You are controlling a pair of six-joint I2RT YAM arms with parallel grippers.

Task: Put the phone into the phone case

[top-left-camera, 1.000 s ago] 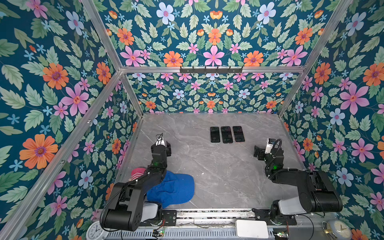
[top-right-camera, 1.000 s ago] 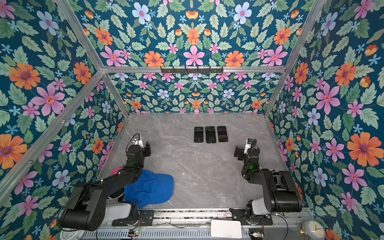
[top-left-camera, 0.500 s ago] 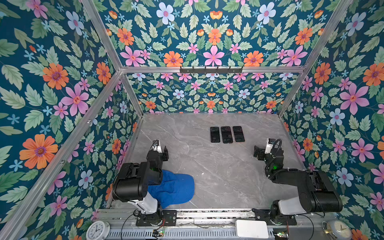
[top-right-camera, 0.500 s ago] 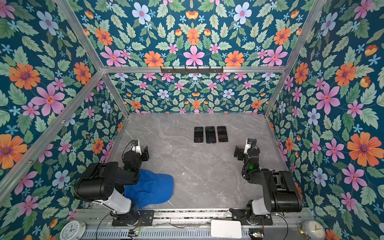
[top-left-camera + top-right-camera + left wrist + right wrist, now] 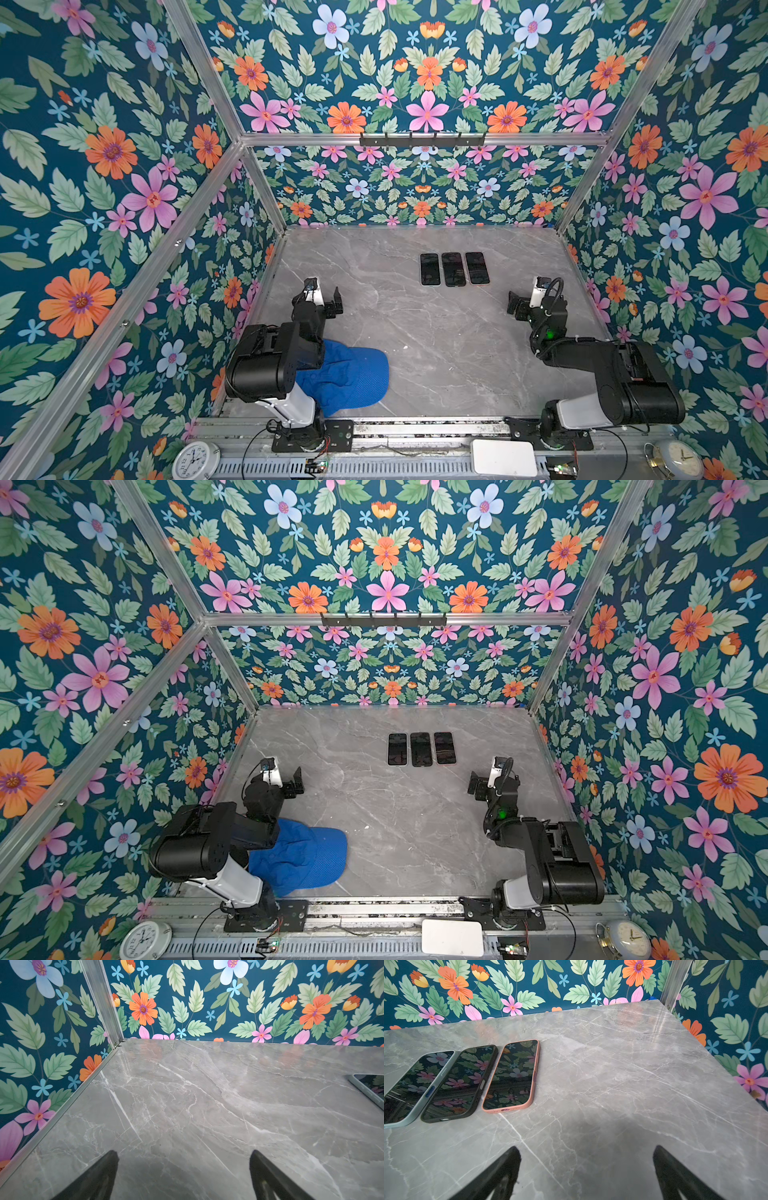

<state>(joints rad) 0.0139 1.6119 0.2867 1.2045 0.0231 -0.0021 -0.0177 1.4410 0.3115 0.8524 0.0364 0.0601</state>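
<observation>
in both top views three phones lie in a tight row around mid-frame on the grey marble tabletop (image 5: 415, 353): mint-green-cased phone (image 5: 429, 269), black-cased phone (image 5: 453, 269), pink-cased phone (image 5: 476, 268). the left gripper (image 5: 323, 300) is lower left, just above a crumpled blue fabric cap (image 5: 353, 374). the right gripper (image 5: 517, 305) is at the right. both are well apart from the phones.

left wrist view: fingers spread wide with nothing between them, mint phone clipped at the right edge.

right wrist view: also gaping and empty, all three phones at the left.
</observation>
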